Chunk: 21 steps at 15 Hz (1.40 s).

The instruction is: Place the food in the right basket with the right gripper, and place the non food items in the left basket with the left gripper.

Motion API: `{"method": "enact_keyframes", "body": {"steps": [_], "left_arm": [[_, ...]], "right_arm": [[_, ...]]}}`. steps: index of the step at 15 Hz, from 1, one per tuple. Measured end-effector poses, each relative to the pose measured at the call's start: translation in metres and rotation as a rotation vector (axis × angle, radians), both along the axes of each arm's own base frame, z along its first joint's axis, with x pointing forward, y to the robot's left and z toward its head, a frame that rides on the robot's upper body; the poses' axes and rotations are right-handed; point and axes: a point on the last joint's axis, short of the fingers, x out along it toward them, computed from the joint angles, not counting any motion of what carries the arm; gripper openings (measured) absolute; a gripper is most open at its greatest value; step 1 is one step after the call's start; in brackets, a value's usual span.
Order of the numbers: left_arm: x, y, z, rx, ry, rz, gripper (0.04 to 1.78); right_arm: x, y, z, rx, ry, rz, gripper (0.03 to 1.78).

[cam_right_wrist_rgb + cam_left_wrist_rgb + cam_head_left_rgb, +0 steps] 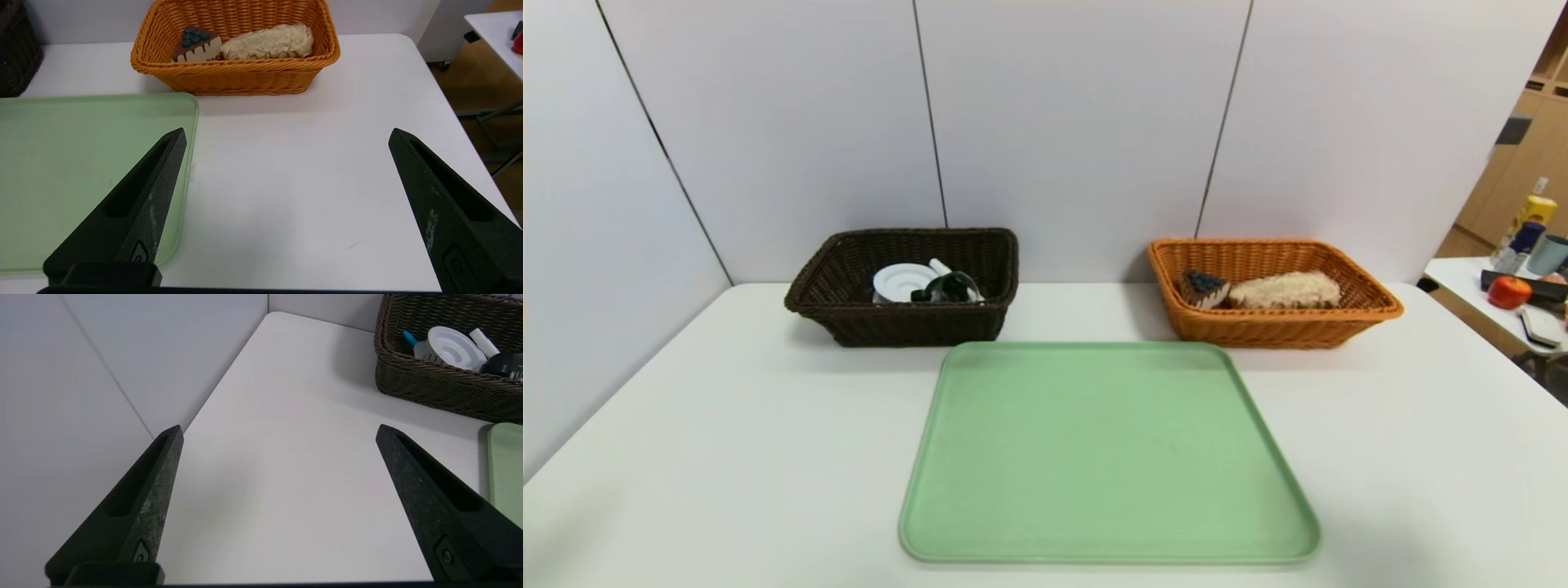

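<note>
The dark brown basket [898,322] stands at the back left and holds a white round container [905,282], a white tube and a dark object [952,287]; it also shows in the left wrist view [429,386]. The orange basket [1270,327] at the back right holds a cake slice [1203,287] and a pale bread loaf [1286,290]; it also shows in the right wrist view [237,77]. The green tray [1107,457] lies bare. My left gripper [280,433] is open and empty over the table's left side. My right gripper [286,136] is open and empty beside the tray's right edge.
White wall panels close the back and left of the table [686,457]. A side table [1462,282] at the far right carries a red apple [1508,291], bottles and cups. The floor drops off past the table's right edge [466,118].
</note>
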Motion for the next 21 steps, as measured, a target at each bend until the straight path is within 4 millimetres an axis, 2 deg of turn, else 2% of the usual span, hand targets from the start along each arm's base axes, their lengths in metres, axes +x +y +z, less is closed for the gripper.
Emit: {"method": "enact_keyframes", "body": {"steps": [2,5,8,12,16,19,21], "left_arm": [[-0.027,-0.001,-0.017,0.006,-0.059,-0.005,1.67],[-0.057,-0.007,-0.042,0.007,-0.146,-0.136,1.67],[-0.071,-0.008,-0.051,0.006,-0.203,-0.31,1.68],[-0.077,-0.008,-0.057,0.023,-0.223,-0.383,1.69],[-0.088,-0.008,-0.093,0.187,-0.271,-0.349,1.69],[-0.069,-0.007,-0.129,0.298,-0.325,-0.296,1.69],[-0.065,-0.007,-0.134,0.329,-0.447,-0.271,1.69]], "right_arm": [[-0.026,-0.005,-0.003,0.009,-0.066,-0.021,1.71],[-0.07,-0.01,-0.017,0.023,-0.16,-0.056,1.71],[-0.103,-0.01,-0.031,-0.006,-0.251,-0.079,1.71],[-0.133,-0.009,-0.061,-0.064,-0.26,-0.083,1.71],[-0.134,-0.007,-0.078,-0.195,-0.251,-0.024,1.71],[-0.121,-0.006,-0.088,-0.233,-0.312,0.022,1.71],[-0.106,-0.005,-0.107,-0.28,-0.335,0.042,1.71]]}}
